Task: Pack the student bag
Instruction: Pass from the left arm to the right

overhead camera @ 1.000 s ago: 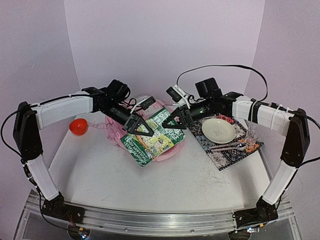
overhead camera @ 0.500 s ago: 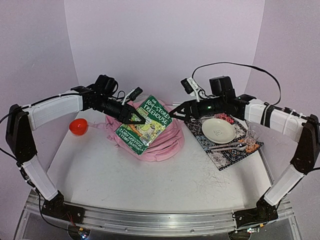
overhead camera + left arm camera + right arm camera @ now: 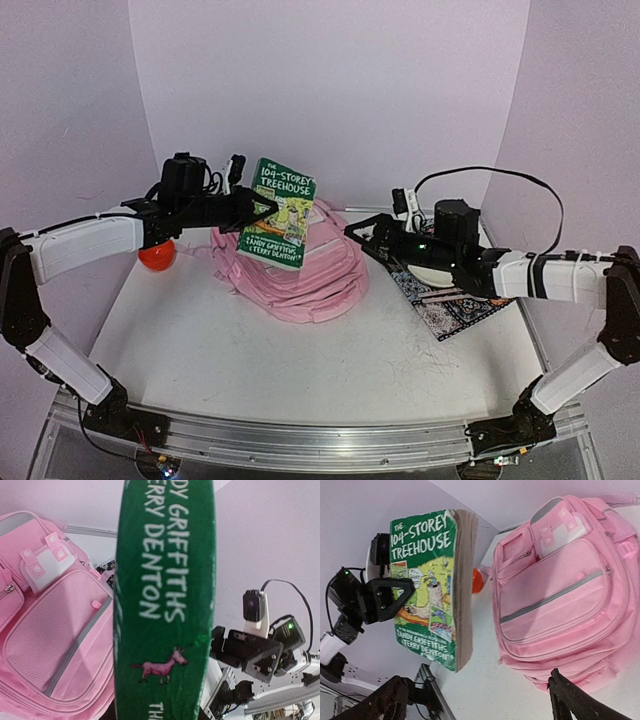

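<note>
1. Top view: the bag [image 3: 305,278] lies slumped on the bench [image 3: 250,350] at rear centre, between the arms, with its straps [image 3: 222,265] trailing left. The left gripper [image 3: 258,208] is clamped on a book [image 3: 281,212] raised over the bag. The right gripper [image 3: 362,232] hovers just right of the bag, touching nothing.
2. Left wrist view: the book's green spine fills the middle. Behind it are the bag's front pockets [image 3: 55,630] and white patch [image 3: 42,565]. The fabric looks soft and probably light, so it will likely sag wherever pinched. A strap or the stiffer zip seam looks the best hold.
3. Right wrist view: the right gripper's jaws stand wide apart and empty, with the bag front-up below. The pocket zips look shut. The main opening cannot be seen.
</note>
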Motion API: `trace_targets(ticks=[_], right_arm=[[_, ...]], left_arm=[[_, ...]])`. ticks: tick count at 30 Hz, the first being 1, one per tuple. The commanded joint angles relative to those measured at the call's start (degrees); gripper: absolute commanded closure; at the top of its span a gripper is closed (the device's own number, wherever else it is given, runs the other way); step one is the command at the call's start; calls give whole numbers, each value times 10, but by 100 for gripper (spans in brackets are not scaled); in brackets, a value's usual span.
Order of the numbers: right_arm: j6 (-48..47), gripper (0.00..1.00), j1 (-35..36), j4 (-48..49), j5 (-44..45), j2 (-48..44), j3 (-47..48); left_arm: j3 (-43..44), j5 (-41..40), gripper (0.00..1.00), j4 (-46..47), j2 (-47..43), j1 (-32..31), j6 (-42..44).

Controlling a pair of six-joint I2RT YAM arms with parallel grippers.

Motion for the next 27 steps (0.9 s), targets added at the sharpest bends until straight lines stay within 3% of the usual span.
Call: trace_targets(ticks=[1, 13, 27], right_arm=[[122, 2, 44, 178, 22, 42, 3], [253, 2, 98, 349, 27, 199, 86], [307, 2, 107, 423, 25, 265, 134]], left_arm=[[8, -57, 100, 125, -38, 1, -81], [-59, -99, 100, 240, -63, -7, -213], [-86, -133, 100, 316, -63, -38, -291]])
